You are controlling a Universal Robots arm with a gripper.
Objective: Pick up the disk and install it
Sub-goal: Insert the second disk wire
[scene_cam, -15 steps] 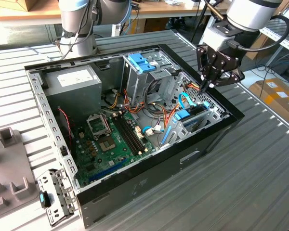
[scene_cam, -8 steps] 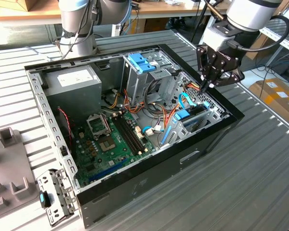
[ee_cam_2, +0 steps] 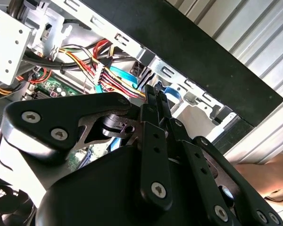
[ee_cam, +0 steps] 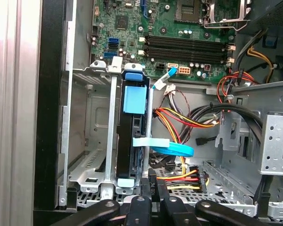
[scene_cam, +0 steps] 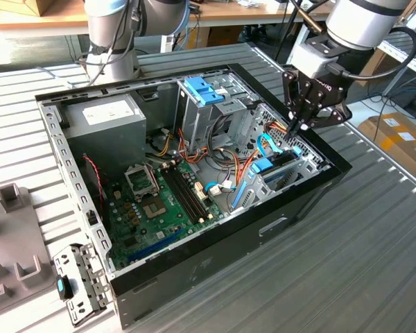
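Jaws look nearly closed w/ something most likely between them: your gripper [scene_cam: 304, 127] hangs just over the case's edge at the exterior view's right. Scanning left to right there: grey moulded fixture [scene_cam: 10, 229] on the slatted table [scene_cam: 374, 257], PSU box [scene_cam: 107, 114] in the case's back corner, motherboard [scene_cam: 159, 208] on the floor, darker-blue latch [scene_cam: 204, 89] atop the drive cage, then the disk [scene_cam: 267, 170]. You'll see the disk [ee_cam: 134, 127] standing on edge in its bay (light-blue carrier tabs showing) in the first wrist view, close to the fingertips [ee_cam: 152, 181]. Orange/yellow wiring [ee_cam: 179, 125] runs just beside it.
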